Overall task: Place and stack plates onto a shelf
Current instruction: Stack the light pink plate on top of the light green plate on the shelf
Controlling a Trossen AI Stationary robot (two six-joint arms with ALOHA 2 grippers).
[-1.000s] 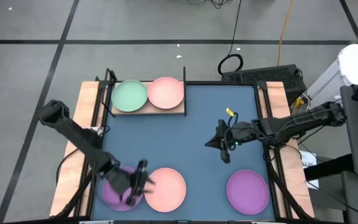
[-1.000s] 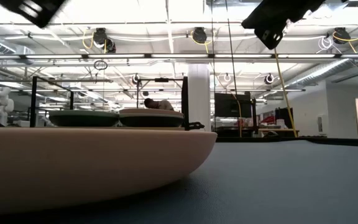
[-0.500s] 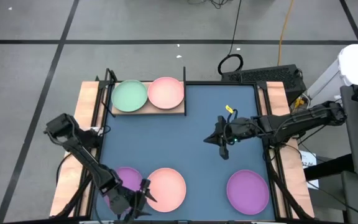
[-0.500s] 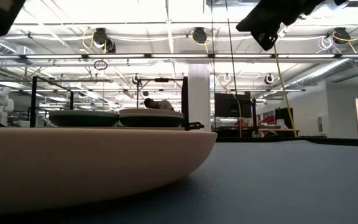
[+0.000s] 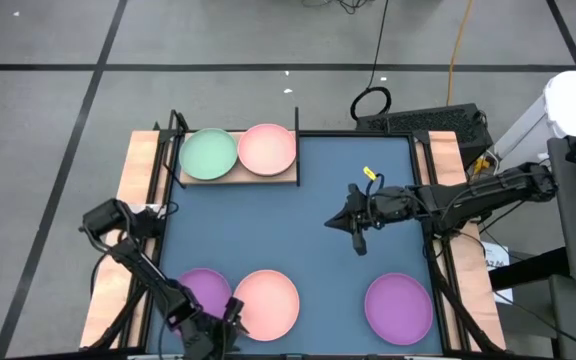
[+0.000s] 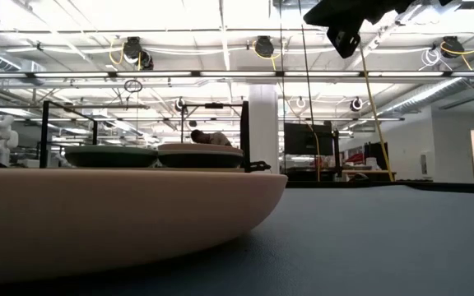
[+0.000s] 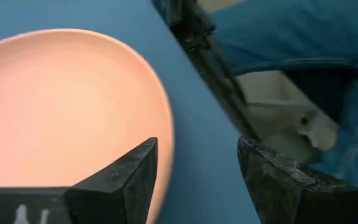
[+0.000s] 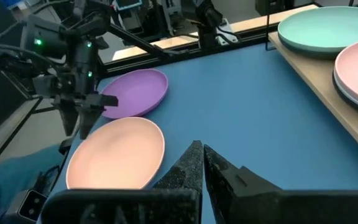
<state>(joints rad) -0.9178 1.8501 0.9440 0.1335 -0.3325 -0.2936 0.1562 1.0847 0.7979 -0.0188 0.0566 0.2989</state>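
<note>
On the blue mat's near side lie a purple plate (image 5: 201, 292), a pink plate (image 5: 268, 303) and a second purple plate (image 5: 399, 306). The wooden shelf (image 5: 268, 180) at the far left carries a pale green plate (image 5: 208, 154) and a pink plate (image 5: 267, 148). My left gripper (image 5: 230, 318) is open at the near pink plate's near-left rim (image 7: 165, 118), with one finger over the plate and the other beyond its rim. My right gripper (image 5: 353, 232) hangs shut above the mat's middle (image 8: 202, 155), holding nothing. The black and blue-white plates are stacked under the shelf's pink plate.
The mat's middle (image 5: 298, 230) lies bare between the shelf and the near plates. Black frame rails (image 7: 216, 74) and the table's near edge run close beside my left gripper. In the low view the near pink plate (image 6: 122, 218) fills the foreground, and the shelf (image 6: 155, 164) stands behind it.
My left gripper has moved from above the left purple plate toward the table's near edge, ending at the pink plate's near-left rim. The purple plate now lies uncovered on the mat. My right gripper has barely shifted.
</note>
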